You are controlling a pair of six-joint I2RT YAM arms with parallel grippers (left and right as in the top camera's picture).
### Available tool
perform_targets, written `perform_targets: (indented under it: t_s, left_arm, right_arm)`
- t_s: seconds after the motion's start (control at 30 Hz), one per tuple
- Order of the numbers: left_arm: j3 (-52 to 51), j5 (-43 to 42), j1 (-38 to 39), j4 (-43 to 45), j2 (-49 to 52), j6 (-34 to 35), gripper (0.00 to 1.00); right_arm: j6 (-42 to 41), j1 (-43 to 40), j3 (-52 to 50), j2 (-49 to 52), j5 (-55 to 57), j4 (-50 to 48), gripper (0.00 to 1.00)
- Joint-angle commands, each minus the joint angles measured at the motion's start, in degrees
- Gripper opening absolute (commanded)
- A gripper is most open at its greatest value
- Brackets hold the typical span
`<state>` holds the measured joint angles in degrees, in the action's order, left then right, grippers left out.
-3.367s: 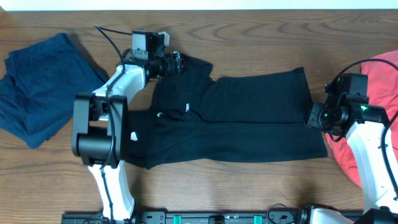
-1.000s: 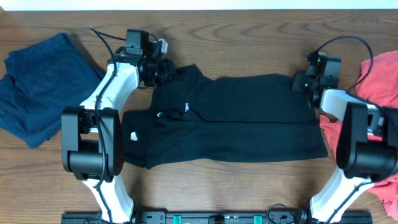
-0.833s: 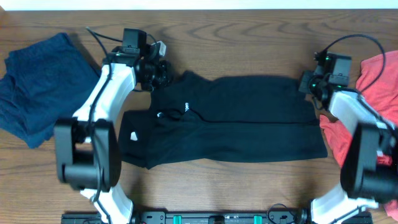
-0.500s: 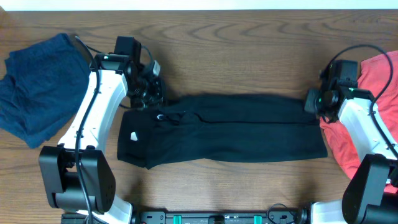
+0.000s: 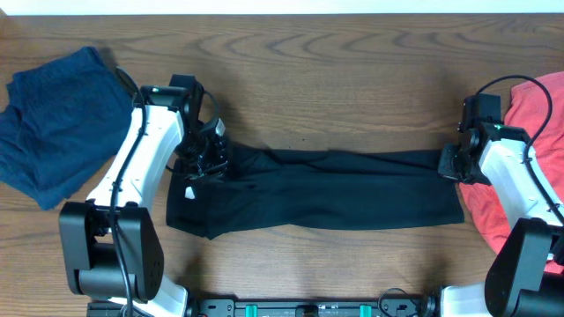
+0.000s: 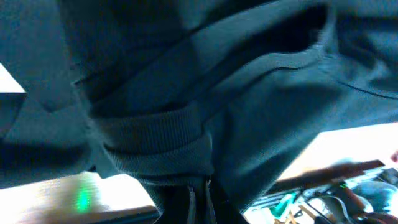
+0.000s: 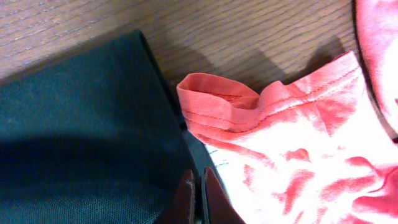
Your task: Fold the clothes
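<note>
**Overhead.** The black shirt (image 5: 335, 189) lies as a long band, its long axis running from the left gripper (image 5: 208, 164) to the right gripper (image 5: 450, 165). Each grips the far edge at its own end. The navy garment (image 5: 53, 123) lies well outside the left fingers.

**Left wrist.** The fingers (image 6: 189, 200) are narrow, pinching a ribbed fold, with shirt cloth draped beyond.

**Right wrist.** The fingers (image 7: 185, 193) are nearly closed on the shirt's hem. The coral-red garment (image 7: 292, 143) lies just beside them and is likely to snag.

Overhead looks straight down on the table (image 5: 335, 70). Left wrist presses close against the shirt (image 6: 261, 93) near overhead's 9 o'clock; right wrist closely views shirt and red cloth (image 7: 298, 162) at 3 o'clock.
</note>
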<state>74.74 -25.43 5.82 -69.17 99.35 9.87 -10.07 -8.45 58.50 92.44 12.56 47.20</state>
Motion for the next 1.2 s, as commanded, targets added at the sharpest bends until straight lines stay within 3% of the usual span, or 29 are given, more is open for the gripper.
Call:
perform_targets:
  t_s: [0.0,0.17,0.2,0.23,0.33,0.43,0.5,0.57,0.7,0.83,0.9,1.17]
  left_arm:
    - [-2.6,2.8,0.0,1.2,-0.1,-1.3,0.07]
    - [-6.2,2.8,0.0,0.6,-0.1,-1.3,0.11]
    - [-7.0,2.8,0.0,0.6,-0.1,-1.3,0.15]
    - [-7.7,2.8,0.0,0.4,-0.1,-1.3,0.27]
    - [-8.4,2.8,0.0,-1.3,-0.1,-1.3,0.29]
    - [-8.4,2.7,0.0,-2.8,-0.1,-1.3,0.32]
    - [-7.8,1.8,0.0,-2.5,-0.2,-1.3,0.32]
    - [-6.5,0.6,0.0,-1.6,-0.4,-1.3,0.32]
    - [-4.9,-3.0,0.0,6.5,-1.5,-1.3,0.33]
    - [-4.9,-8.6,0.5,16.1,-1.8,-1.2,0.45]
    - [-5.2,-8.6,1.4,19.8,-1.8,-1.1,0.55]
    - [-6.0,-4.7,7.1,27.6,0.2,-1.0,0.61]
  right_arm:
    - [-1.0,-0.2,0.0,0.0,3.4,1.2,0.01]
    - [-4.7,-0.3,0.0,0.0,6.6,3.3,0.01]
    - [-4.7,-0.3,0.0,0.0,6.6,3.3,0.01]
    - [-4.6,-0.3,0.0,0.0,6.6,3.4,0.01]
    - [-4.7,-0.3,0.0,0.0,6.5,3.4,0.02]
    - [-4.7,-0.3,0.0,0.0,6.5,3.4,0.1]
    - [-4.7,-0.3,0.0,0.0,6.5,3.5,0.24]
    - [-4.7,-0.3,0.0,0.0,6.5,3.6,0.24]
    - [-4.7,-0.3,0.0,0.0,6.0,3.7,0.25]
    - [-4.7,-0.3,0.0,0.0,4.8,3.3,0.25]
    - [-4.7,-0.3,0.0,0.0,4.7,3.4,0.25]
    - [-4.7,-0.3,0.0,0.0,4.3,3.3,0.27]
